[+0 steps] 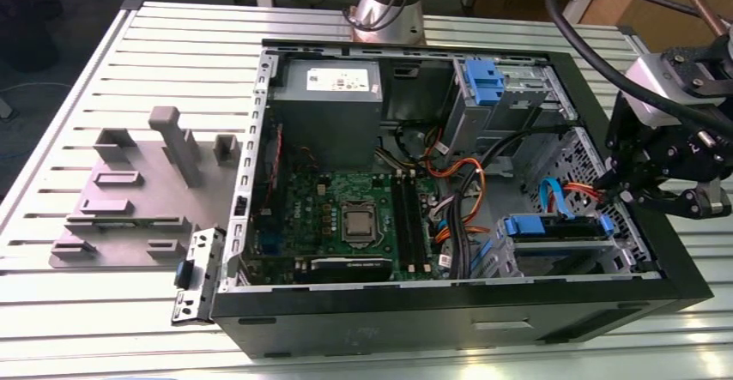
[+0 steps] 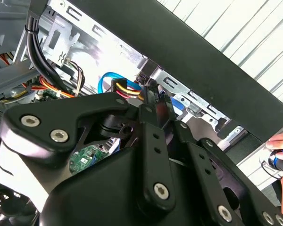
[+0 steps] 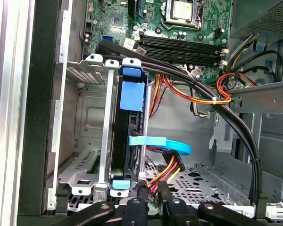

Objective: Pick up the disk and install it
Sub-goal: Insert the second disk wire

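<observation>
The disk (image 3: 132, 96) stands on edge inside the metal drive cage (image 3: 85, 122) of the open computer case, its blue carrier bracket facing outward. In the exterior view the disk (image 1: 548, 227) sits in the lower bay by the case's wall on the exterior view's right. My gripper (image 3: 152, 195) is a short way off the end of the disk, at the orange and yellow power cables (image 3: 167, 169). The fingers stand close together with these cables held between them. In the exterior view the gripper (image 1: 620, 193) hangs just inside that same wall. In the second wrist view the gripper (image 2: 148, 101) points at the cage and cables.
A grey power-supply box (image 1: 326, 97) and the motherboard (image 1: 343, 217) take up the case's middle. A second blue carrier (image 1: 481, 80) sits in the upper bay. Black cable bundles (image 3: 212, 94) cross beside the cage. A grey fixture (image 1: 137, 191) lies on the slatted table. A person's hand (image 2: 280, 141) is outside the case.
</observation>
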### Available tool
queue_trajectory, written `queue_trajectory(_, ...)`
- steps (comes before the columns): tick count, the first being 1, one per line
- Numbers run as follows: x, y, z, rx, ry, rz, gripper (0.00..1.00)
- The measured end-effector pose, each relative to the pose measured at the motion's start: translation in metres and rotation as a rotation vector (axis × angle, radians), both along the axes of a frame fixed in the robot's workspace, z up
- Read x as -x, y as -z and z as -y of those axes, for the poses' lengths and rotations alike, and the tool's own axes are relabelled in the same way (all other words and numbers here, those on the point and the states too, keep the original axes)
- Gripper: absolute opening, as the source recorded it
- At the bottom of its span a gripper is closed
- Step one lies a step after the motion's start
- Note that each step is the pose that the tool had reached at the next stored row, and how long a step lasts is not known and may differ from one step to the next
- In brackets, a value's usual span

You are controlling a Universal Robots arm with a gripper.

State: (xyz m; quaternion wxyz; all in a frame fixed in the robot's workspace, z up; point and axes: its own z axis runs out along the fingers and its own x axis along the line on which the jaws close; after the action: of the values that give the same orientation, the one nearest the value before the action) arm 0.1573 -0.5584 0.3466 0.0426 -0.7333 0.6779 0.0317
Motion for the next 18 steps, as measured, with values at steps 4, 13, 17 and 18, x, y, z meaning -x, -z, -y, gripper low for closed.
queue_trajectory(4, 0.0000, 0.0000, 0.0000, 0.0002, 0.000, -0.0001, 0.24)
queue_trajectory(13, 0.0000, 0.0002, 0.0000, 0.0001, 0.000, 0.0000, 0.37)
queue_trajectory(17, 0.0000, 0.0003, 0.0000, 0.0000, -0.028, 0.0000, 0.37)
queue_trajectory(18, 0.0000, 0.0003, 0.0000, 0.0001, -0.041, 0.0000, 0.37)
